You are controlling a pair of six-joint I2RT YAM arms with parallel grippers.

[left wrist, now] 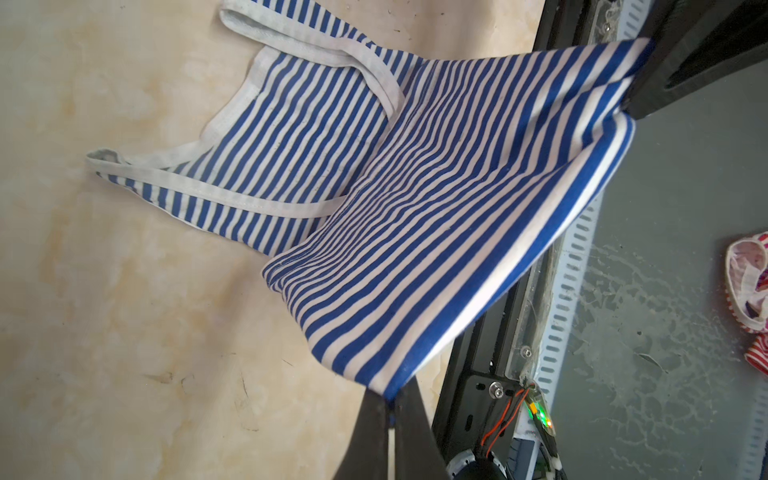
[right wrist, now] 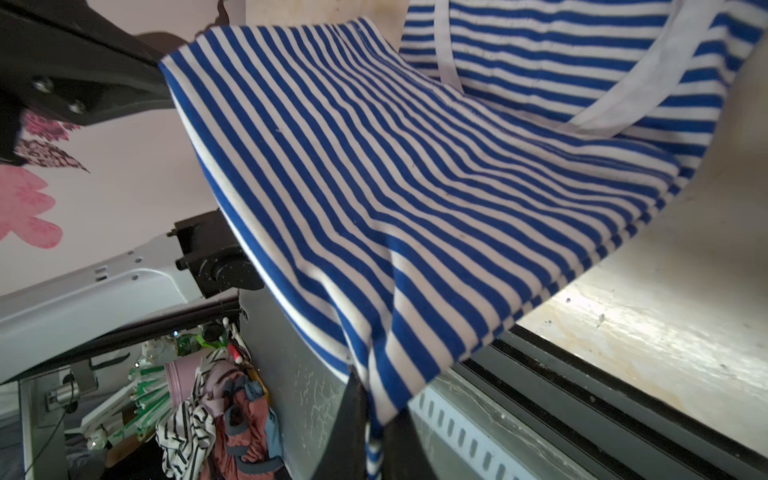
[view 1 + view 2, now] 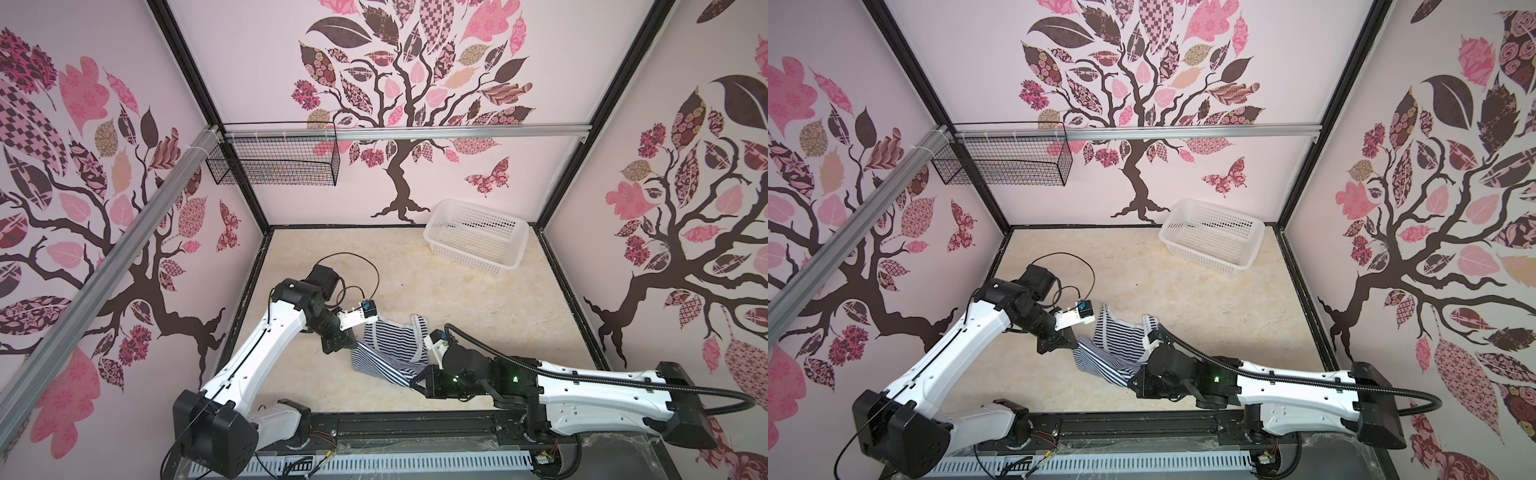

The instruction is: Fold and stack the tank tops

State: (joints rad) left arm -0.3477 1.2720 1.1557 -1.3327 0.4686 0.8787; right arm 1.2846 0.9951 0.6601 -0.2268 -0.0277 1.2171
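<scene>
**Striped top held at both hem corners**

We find a beige marbled tabletop enclosed by walls bearing tree decals. From the left:
- One black wire basket hangs high.
- The left gripper has its jaws closed on a hem corner of the one tank top we see, mid-table towards the front.
- The right gripper pinches the opposite corner.
- One white basket sits back right.

The hem is raised and the straps lie flat.

Soft matt striped cloth tank top, white perforated plastic basket, marbled, perhaps laminate, slightly glossy tabletop
</scene>
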